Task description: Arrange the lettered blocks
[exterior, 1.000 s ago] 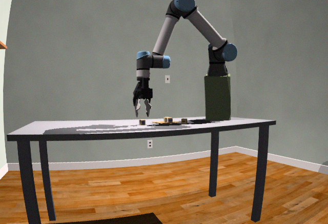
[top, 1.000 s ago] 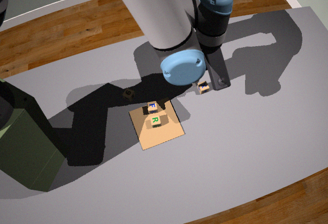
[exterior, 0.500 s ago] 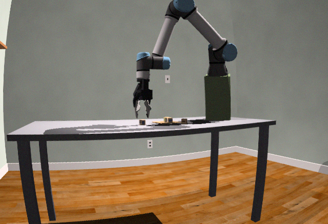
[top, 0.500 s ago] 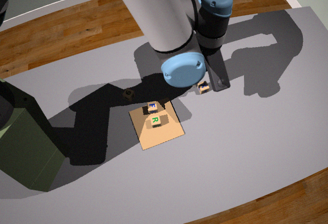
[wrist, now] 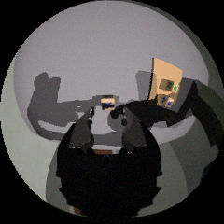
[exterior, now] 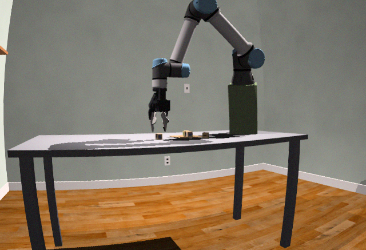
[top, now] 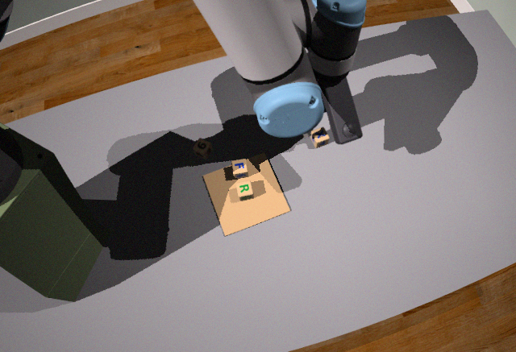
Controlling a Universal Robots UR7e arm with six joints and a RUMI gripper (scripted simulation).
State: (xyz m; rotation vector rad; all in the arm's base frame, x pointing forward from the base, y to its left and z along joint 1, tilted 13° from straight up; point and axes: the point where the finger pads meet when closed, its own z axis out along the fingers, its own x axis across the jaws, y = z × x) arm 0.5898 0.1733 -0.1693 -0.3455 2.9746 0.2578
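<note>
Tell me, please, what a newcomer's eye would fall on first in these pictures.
Probably the big arm, with its light-blue joint caps, reaching from a green pedestal out over the grey table. Next, the tan mat, carrying the F block and the R block.

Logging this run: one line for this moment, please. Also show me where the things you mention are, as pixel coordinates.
gripper [exterior: 158,130] [wrist: 107,107]: open, above X block [top: 320,138] [exterior: 159,136] [wrist: 107,103] | F block [top: 239,167], R block [top: 244,190]: on mat [top: 254,215] [exterior: 175,136] [wrist: 164,69] | X block: off mat
</note>
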